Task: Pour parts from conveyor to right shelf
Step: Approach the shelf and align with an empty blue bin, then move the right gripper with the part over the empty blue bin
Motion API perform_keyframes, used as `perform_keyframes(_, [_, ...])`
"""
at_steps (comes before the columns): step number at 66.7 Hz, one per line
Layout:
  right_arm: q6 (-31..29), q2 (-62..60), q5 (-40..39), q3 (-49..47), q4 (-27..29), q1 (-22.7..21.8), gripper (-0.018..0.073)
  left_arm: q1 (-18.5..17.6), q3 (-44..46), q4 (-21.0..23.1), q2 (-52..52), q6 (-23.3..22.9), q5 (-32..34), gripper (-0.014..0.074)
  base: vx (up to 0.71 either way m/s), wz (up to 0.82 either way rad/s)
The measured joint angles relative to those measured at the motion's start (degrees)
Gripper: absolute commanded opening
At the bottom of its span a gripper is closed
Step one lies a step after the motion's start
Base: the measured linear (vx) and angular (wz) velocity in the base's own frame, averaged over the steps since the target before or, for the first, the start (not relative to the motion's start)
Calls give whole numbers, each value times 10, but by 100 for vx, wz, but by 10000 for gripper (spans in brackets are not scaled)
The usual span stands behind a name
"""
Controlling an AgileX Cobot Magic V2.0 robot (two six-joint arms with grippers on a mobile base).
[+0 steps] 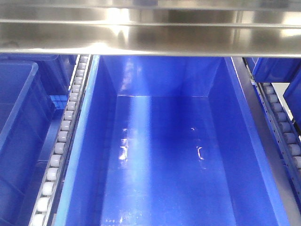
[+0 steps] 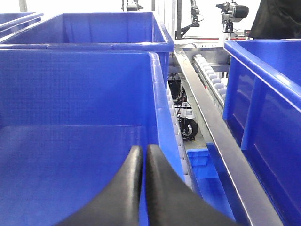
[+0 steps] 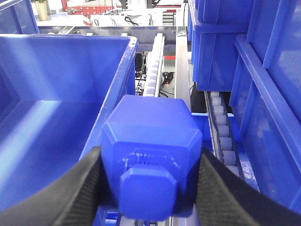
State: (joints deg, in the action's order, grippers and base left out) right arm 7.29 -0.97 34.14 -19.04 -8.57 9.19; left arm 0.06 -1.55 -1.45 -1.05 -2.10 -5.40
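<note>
Right tool (image 3: 149,188) grips blue block (image 3: 150,155) beside bin (image 3: 61,70); left tool (image 2: 143,162) closed.

The steel right shelf (image 1: 150,42) carries deep-blue bins (image 1: 164,155) between white roller rows (image 1: 63,136).

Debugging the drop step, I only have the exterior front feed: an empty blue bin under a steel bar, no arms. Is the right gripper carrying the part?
Observer: Yes. In the right wrist view the right gripper is shut on the blue block, one finger on each side, stud facing the camera.
Operator: Is it over a bin?
Observer: Roughly over the bin's right wall; the roller track lies just right of that.
Operator: Left gripper?
Observer: The left gripper is shut with nothing between its fingers, over another blue bin whose visible floor is bare.
</note>
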Motion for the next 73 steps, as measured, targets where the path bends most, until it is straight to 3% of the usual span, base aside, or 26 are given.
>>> perform_keyframes(27, [0, 0, -3, 0, -1, 0, -4, 0, 0, 0, 0, 0, 0, -6, 0, 0])
perform_keyframes(41, [0, 9, -67, -1, -4, 0, 0, 0, 0, 0, 0, 0, 0, -6, 0, 0])
perform_keyframes(66, [-22, 215, -93, -109, 19, 1, 8, 0, 0, 0, 0, 0, 0, -6, 0, 0])
perform_keyframes(73, [-33, 286, -113, -137, 48, 38, 11, 0, 0, 0, 0, 0, 0, -6, 0, 0])
